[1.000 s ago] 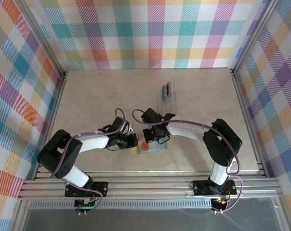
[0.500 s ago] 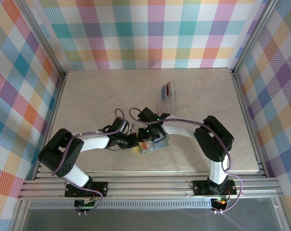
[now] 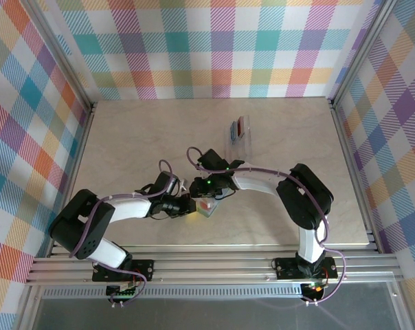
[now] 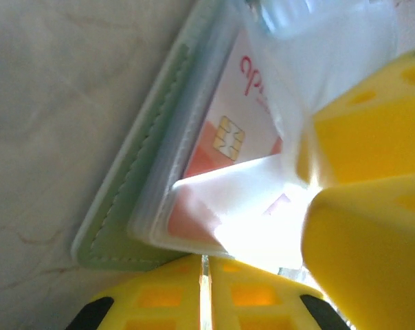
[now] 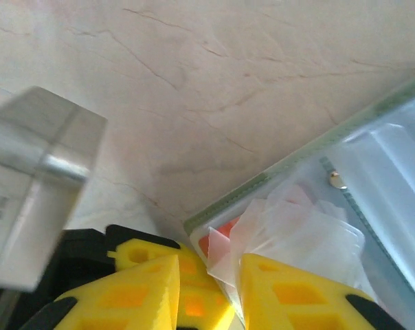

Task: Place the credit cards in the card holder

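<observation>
On the table (image 3: 125, 137), card holder (image 4: 125, 227) lies just beside left pincer (image 4: 204, 289).

I'm counting three credit cards here: one red card (image 3: 242, 125), one blue card (image 3: 233, 129), one pale card (image 4: 225, 130). One card holder (image 4: 125, 220) is showing, one clear rack (image 3: 238, 142) too.

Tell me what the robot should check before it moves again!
1. Pale card inside the card holder's clear pocket: ok.
2. Card pushed fully in: cannot tell.
3. Red card and blue card in the holder: not ok, both stand in the clear rack.
4. Right pincer open: ok, jaws apart.
5. Left pincer gripping the holder: cannot tell, jaws together.
6. Room between pincers: not ok, crowded.
</observation>
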Robot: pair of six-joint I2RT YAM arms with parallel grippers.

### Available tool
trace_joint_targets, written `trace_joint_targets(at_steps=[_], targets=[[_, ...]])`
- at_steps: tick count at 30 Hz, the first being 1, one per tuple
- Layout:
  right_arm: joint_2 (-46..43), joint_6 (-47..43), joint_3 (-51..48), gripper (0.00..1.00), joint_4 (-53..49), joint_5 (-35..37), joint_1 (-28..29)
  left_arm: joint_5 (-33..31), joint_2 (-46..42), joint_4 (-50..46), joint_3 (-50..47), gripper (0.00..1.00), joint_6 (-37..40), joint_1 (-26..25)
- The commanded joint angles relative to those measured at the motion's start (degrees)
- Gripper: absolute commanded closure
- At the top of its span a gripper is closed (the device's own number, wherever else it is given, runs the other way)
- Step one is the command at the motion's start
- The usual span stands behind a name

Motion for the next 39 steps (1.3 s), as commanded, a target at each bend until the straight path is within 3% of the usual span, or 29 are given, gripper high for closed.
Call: trace_joint_targets(at_steps=[1, 10, 22, 25, 32, 39], targets=[[-0.3, 1.5, 1.3, 0.69, 4.4, -4.3, 0.9, 2.2, -2.3, -0.1, -1.0, 0.87, -0.6, 1.1], [-3.6, -2.2, 3.4, 0.62, 0.1, -3.4, 1.4, 1.4, -6.2, -1.9, -2.1, 0.85, -0.4, 2.8], [-11.5, -6.4, 0.4, 0.57, -7.8, 6.9, -4.0, 0.8, -9.3, -3.1, -2.9, 0.83, -0.2, 4.3], [-11.2, -6.1, -1.8, 0.62, -6.6, 6.5, -6.0, 1.0, -9.3, -2.8, -3.0, 0.83, -0.1, 4.4], [-5.6, -6.3, -2.2, 0.92, -5.8, 7.3, -7.4, 0.7, -8.6, -2.8, -2.8, 0.84, 0.1, 4.5], [-1.0, -8.3, -0.5, 0.91, -7.7, 10.2, -2.9, 0.5, -7.6, -2.7, -2.5, 0.85, 0.3, 4.5]])
